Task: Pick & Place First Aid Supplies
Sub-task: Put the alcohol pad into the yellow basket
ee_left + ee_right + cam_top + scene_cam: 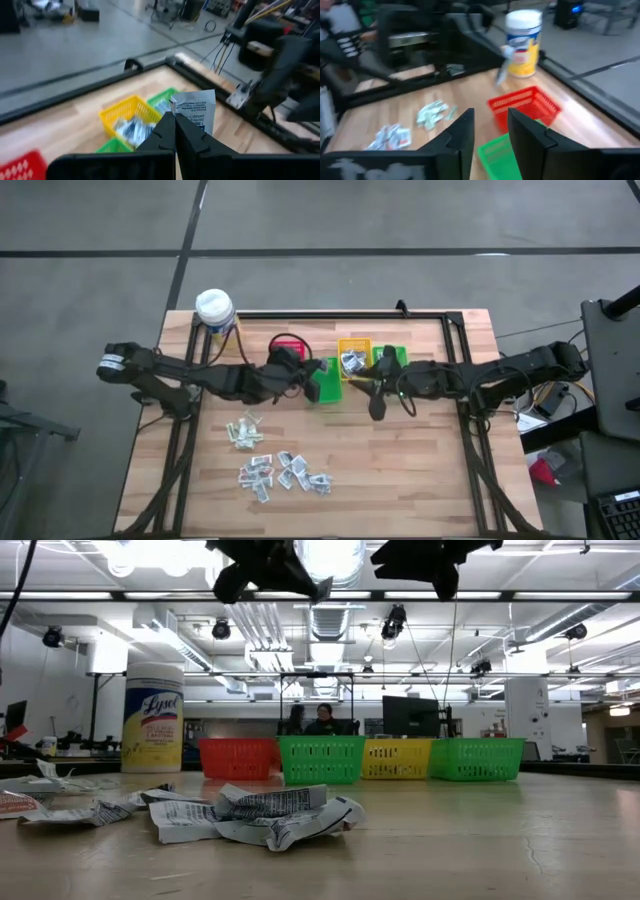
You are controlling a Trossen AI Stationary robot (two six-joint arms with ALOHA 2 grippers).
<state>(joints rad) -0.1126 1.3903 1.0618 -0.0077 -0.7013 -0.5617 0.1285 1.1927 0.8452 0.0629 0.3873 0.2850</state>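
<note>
My left gripper (175,125) is shut on one white first aid packet (194,111), held in the air above the row of bins. Below it stand a yellow bin (127,119) with several packets inside and a green bin (164,97). In the high view this gripper (300,370) is between the red bin (288,345) and a green bin (322,382). My right gripper (490,131) is open with nothing between its fingers, and hangs over the bins (372,385). More packets (275,465) lie flat and loose on the table's near part. My left gripper pinches the white packet between its two fingers, at the packet's lower edge (180,117). The packet sticks out beyond the fingertips (167,127) with its printed face showing. It is lifted clear of the table and bins.
A yellow wipes canister with a white cap (215,310) stands at the far left corner. A second green bin (392,358) is at the right end of the row. A black frame (440,315) runs along the table's far and side edges. People sit in the room behind (322,718).
</note>
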